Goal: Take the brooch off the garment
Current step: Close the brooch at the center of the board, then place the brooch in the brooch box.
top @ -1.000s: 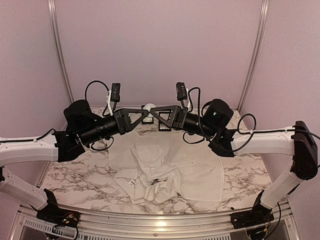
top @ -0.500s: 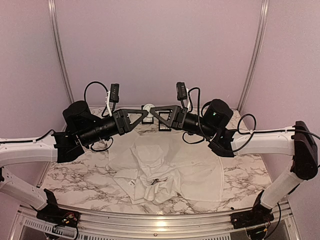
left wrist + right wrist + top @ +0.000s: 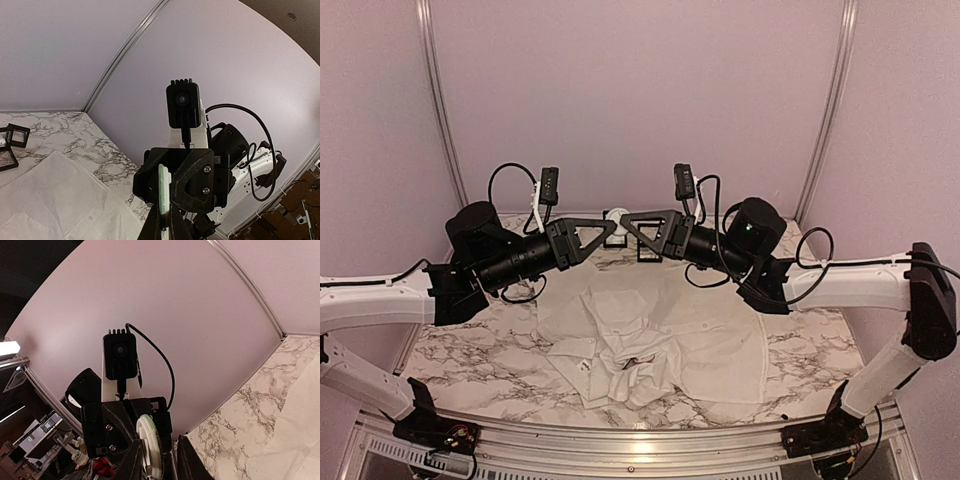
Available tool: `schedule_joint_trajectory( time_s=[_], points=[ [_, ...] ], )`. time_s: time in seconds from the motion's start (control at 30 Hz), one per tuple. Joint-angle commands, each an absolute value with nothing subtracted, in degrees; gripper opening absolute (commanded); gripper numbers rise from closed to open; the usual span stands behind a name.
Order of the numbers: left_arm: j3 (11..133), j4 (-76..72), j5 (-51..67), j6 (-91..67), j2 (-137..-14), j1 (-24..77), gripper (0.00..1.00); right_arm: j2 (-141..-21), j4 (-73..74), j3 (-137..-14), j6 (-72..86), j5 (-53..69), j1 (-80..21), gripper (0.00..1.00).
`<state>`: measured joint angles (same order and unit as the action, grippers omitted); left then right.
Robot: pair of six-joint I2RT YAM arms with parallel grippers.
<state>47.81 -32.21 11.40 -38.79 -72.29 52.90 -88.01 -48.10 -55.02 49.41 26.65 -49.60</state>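
Right, the marble-print table [image 3: 450, 350] is sitting inside plain lilac walls [image 3: 640, 90] with aluminium posts [image 3: 436, 100]. The garment [image 3: 660, 330], a thin white shirt, is lying crumpled mid-table. The brooch [image 3: 617, 221] — a round white disc with a greenish rim — is hanging above the far edge, clear of the cloth. The left gripper [image 3: 162, 227] is pinching it tight; the right gripper [image 3: 157, 462] is framing it with jaws slightly apart.

Marble-look counter [image 3: 450, 350] — white with grey veins. Three little black square frames [image 3: 14, 136] with clear panes sit on it toward the back, right next to each other. Pale lilac walls [image 3: 640, 90] all around, silvery metal posts [image 3: 437, 110] at the corners — plus a metal rail [image 3: 640, 442] along the near edge.
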Motion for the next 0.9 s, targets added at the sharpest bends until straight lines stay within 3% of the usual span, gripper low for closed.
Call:
schedule_joint_trajectory(
  time_s=[0.0, 0.4, 0.57, 0.77, 0.87],
  points=[
    [47.85, -30.93, 11.09, -37.96, -71.27, 53.44, 0.00, -85.98, -45.97, -56.57, 47.83, 25.49, -49.70, 0.24],
    [49.74, -27.43, 9.05, -37.14, -72.71, 53.35, 0.00, -82.18, -42.49, -54.84, 44.82, 24.75, -49.75, 0.39],
    [52.21, -22.77, 7.96, -35.23, -73.77, 52.94, 0.00, -79.40, -39.35, -53.50, 42.88, 22.35, -49.50, 0.59],
    [57.56, -13.73, 5.24, -29.68, -76.02, 51.17, 0.00, -75.64, -33.06, -52.71, 40.67, 20.03, -48.23, 0.93],
    [61.44, -7.84, 2.34, -24.85, -78.30, 49.97, 0.00, -72.93, -29.43, -51.77, 39.07, 17.85, -47.55, 0.98]
  ],
)
